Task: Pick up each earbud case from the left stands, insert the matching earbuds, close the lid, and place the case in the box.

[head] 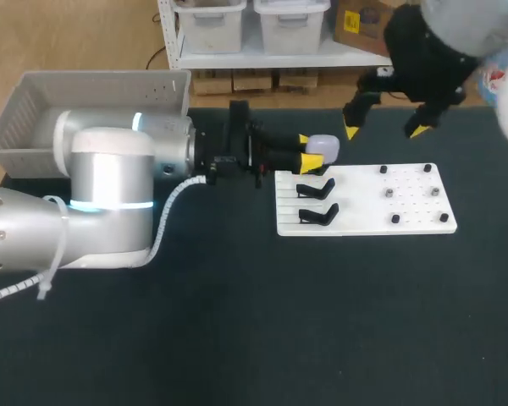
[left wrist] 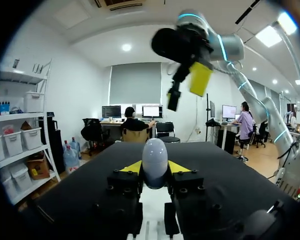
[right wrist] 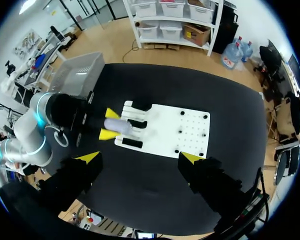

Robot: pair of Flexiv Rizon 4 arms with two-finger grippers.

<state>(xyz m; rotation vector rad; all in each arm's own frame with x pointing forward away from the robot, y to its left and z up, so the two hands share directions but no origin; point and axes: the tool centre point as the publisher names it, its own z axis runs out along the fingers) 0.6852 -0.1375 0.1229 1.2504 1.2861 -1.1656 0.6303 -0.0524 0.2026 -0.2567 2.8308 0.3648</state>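
left gripper (head: 308, 151) clamped on earbud case (head: 325, 145), shallow pinch, slick shell might pop out ahead. right gripper (head: 383, 131) spread, empty.

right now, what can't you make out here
Lid seam of the earbud case: too small in head view; left gripper covers its sides in left wrist view.
Dark bits on the white board: too small to call earbuds.
Box floor: partly behind left arm, head view.

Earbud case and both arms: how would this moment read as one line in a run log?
left gripper: shut on earbud case at corner of white stand board | right gripper: open, empty, raised above the board
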